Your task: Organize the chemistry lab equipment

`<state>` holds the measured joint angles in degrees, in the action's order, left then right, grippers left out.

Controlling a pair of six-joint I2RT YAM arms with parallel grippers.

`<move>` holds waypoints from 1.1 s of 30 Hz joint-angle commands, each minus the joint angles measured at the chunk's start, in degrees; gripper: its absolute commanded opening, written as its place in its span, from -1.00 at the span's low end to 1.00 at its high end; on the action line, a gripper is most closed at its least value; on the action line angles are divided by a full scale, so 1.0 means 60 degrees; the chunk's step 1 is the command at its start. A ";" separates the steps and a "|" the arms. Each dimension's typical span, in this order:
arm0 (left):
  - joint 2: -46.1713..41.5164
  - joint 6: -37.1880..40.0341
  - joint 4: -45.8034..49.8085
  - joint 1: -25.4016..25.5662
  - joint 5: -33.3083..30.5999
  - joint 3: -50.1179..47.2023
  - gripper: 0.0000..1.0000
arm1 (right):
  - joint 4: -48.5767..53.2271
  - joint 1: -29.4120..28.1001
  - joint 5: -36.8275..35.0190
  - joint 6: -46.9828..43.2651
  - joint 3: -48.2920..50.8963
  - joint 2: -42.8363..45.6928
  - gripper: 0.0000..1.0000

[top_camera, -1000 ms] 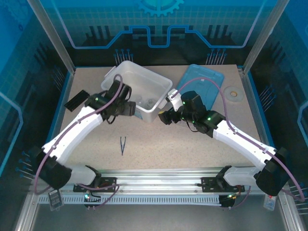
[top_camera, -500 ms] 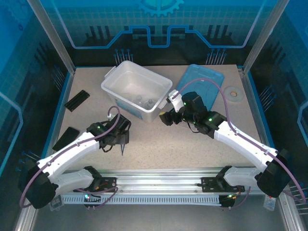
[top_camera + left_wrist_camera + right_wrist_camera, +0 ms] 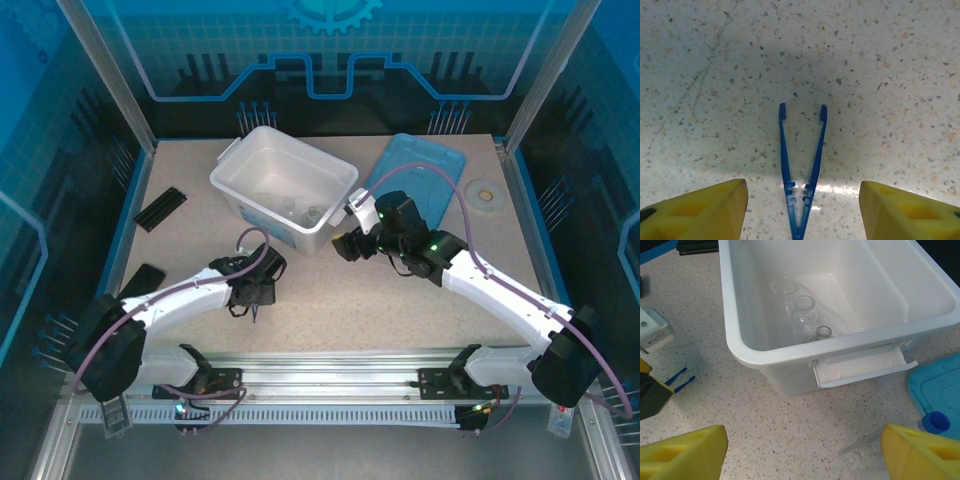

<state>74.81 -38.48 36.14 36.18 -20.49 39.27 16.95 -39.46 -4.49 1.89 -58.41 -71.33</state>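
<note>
Blue tweezers [image 3: 816, 150] framed by spread left claw [image 3: 801, 190], hinge end cropped.

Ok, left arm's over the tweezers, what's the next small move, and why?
Probably lower the left gripper slightly and close: the blue tweezers lie flat on the table, centred between its open fingers, which do not touch them yet.

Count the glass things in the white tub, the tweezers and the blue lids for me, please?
Glass things in the white tub: 3
Tweezers: 1
Blue lid: 1
Total: 5
</note>
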 commanded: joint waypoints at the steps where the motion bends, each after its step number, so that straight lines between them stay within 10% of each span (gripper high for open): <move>1: 0.0239 -0.0175 -0.0503 0.0078 0.0246 -0.0287 0.19 | 0.0090 0.0021 -0.0044 0.0031 0.0016 -0.0100 0.57; 33: 0.0972 -0.0333 -0.1014 0.0045 0.0483 -0.0495 -0.27 | 0.0104 0.0104 0.0083 0.0106 0.0111 -0.0230 0.29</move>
<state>79.75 -39.13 30.44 36.18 -18.57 36.88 17.12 -39.31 -4.27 2.13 -58.11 -72.40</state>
